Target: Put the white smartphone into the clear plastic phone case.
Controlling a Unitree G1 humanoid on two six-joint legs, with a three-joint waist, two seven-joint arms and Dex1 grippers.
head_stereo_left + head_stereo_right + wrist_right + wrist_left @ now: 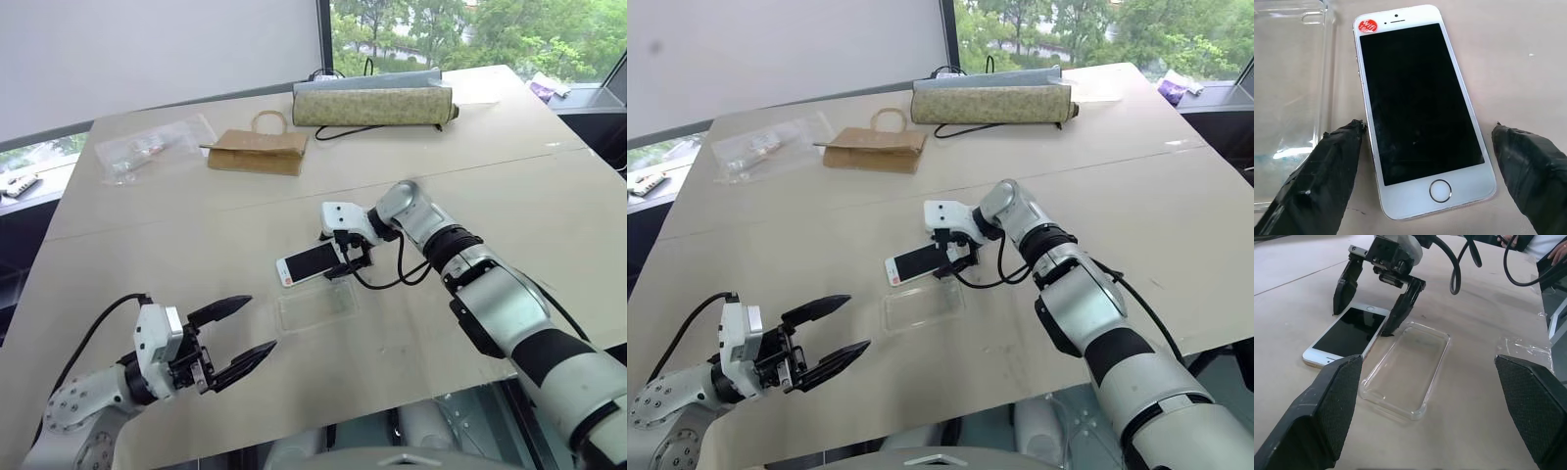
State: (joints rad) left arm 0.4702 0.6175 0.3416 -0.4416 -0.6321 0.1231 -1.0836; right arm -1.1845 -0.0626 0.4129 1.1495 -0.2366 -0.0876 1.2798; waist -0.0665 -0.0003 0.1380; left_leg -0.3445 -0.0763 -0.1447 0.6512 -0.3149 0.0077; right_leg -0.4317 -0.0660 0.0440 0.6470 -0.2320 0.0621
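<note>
Right now the right gripper (pixel 345 257) straddles the white phone (pixel 309 263), fingers spread either side, not yet pinching. Squeezing the long edges squarely should avoid skewing it. The clear case (pixel 315 307) lies just beside it; the left gripper (pixel 243 338) waits, wide open.

Paper bag (pixel 257 153), rolled mat (pixel 372 106), plastic pouch (pixel 147 147)

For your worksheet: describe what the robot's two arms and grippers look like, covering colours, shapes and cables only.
Both arms are built of rounded silver-grey segments with black joint bands. Each ends in a white boxy wrist block carrying a gripper of two black, tapering, curved fingers: the left gripper and the right gripper. The finger pads have a fine textured surface. A black cable loops along each wrist.
</note>
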